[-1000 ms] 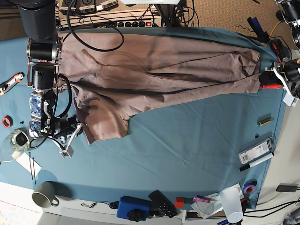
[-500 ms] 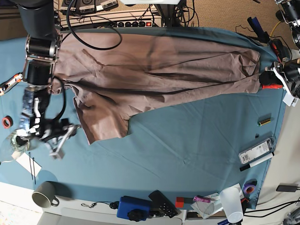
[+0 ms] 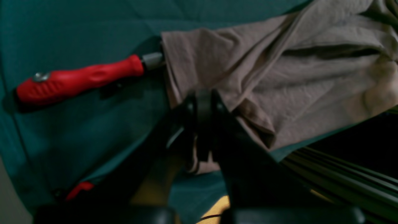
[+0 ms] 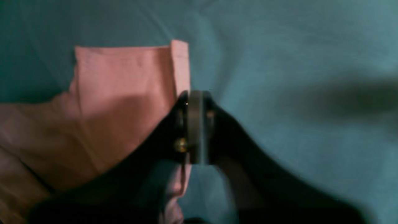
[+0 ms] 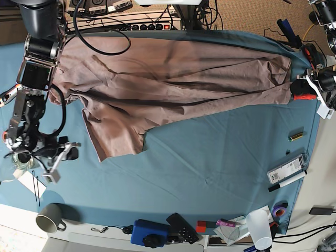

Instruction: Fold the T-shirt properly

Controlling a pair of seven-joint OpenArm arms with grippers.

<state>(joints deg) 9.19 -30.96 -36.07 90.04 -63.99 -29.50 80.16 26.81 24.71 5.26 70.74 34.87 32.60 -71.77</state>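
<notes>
Right gripper (image 5: 55, 167) has backed off the T-shirt (image 5: 173, 79) – jaws together; left gripper (image 3: 203, 102) hovers above its end, shirt lengthwise

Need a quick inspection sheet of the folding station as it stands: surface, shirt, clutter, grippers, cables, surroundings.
Surface: teal tablecloth, lightly creased.
Job's things: T-shirt spread along the far edge, wrinkled, one sleeve pointing toward the near side.
Clutter: mug, paper cup, marker, blue box, red-handled screwdriver with its tip under the shirt hem.
Grippers: left gripper shut above the shirt's edge; right gripper shut, beside the sleeve, whether holding cloth unclear.
Cables: black cable looping over the shirt; power strip behind.
Surroundings: brown carpet beyond the table.
</notes>
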